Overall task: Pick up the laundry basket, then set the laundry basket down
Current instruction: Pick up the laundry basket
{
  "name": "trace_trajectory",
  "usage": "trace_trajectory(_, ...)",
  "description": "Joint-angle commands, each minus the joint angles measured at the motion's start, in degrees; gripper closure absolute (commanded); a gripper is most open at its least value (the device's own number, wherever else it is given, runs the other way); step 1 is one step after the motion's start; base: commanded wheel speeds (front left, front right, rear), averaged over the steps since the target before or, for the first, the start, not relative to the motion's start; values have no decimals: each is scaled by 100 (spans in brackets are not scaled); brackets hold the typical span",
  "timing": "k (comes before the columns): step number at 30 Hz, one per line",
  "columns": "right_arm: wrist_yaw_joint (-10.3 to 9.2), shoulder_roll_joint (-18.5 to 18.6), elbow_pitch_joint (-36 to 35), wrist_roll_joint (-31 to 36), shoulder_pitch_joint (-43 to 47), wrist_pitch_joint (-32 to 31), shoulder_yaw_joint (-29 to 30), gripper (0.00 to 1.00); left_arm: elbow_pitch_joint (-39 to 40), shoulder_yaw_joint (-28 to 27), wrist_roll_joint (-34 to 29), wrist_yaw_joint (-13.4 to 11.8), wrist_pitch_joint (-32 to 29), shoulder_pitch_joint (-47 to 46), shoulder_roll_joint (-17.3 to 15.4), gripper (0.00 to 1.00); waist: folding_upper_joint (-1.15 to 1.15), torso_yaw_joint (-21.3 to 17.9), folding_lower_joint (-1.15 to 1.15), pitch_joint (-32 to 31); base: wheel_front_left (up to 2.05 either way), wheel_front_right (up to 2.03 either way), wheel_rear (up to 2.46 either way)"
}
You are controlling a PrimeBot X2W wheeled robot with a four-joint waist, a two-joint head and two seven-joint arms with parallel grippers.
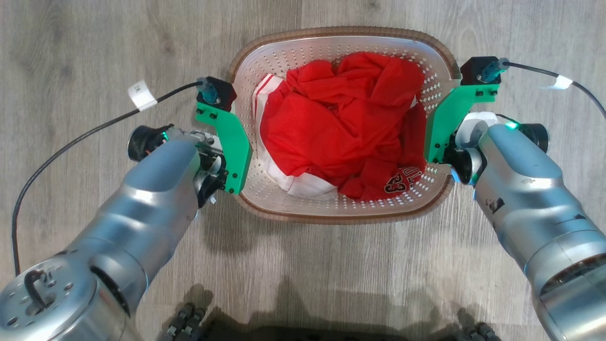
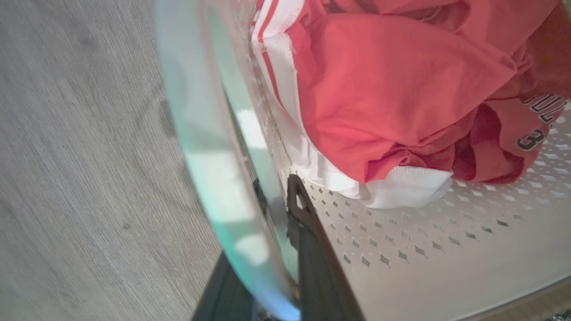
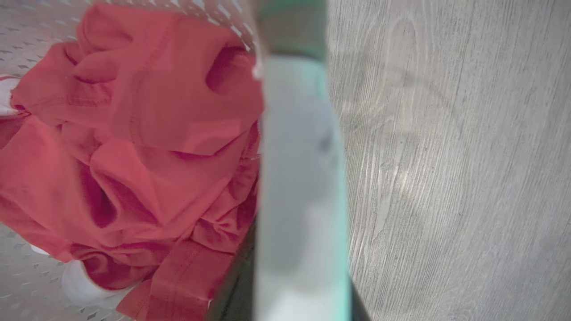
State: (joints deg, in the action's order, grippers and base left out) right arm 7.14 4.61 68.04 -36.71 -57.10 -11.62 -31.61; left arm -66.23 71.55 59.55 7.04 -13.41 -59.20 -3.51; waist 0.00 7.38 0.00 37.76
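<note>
The laundry basket (image 1: 331,32) is sitting square in front of you over the wooden floor (image 1: 85,42), with an arm at each short end. From the head view I cannot tell whether its base is touching the floor or hanging just above it.

Your left gripper (image 2: 276,209) is straddling the left rim: one dark finger (image 2: 312,254) is lying against the inside of the perforated wall, the other is showing outside, and the jaws are pressing in on the blurred rim band between them. Your right gripper (image 3: 299,290) is doing the same at the right rim, jaws narrowed onto the band with a finger on either side.

You are probably dealing with a light load: thin plastic and a loose heap of red clothing (image 1: 341,123) that is filling the middle. Expect the perforated walls to be flexing and the smooth rim to be slipping if one side is rising faster than the other. The stiff rim at both ends looks like the best place to be holding, so be keeping both arms level.
</note>
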Motion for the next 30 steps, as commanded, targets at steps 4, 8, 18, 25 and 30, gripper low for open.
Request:
trace_trajectory(4,35,-173,-152,-67,43,27,-233,100,215,44,168,45,-107,-103,-50,100,0,-3,0,-80,0,0,0)
trace_trajectory(8,35,-173,-123,-138,25,62,-317,100,236,81,216,45,-157,-128,-70,100,0,-21,0,-91,0,0,0)
trace_trajectory(18,35,-173,-14,-330,-37,150,-491,100,229,143,234,45,-188,-146,-80,100,0,-31,0,-129,0,0,0)
trace_trajectory(25,35,-173,-5,-476,-1,160,-625,100,224,161,251,45,-229,-89,-95,100,0,-33,0,-241,0,0,0)
trace_trajectory(30,35,-173,27,-562,-16,165,-707,100,243,168,255,45,-269,-85,-107,100,0,-30,0,-278,0,0,0)
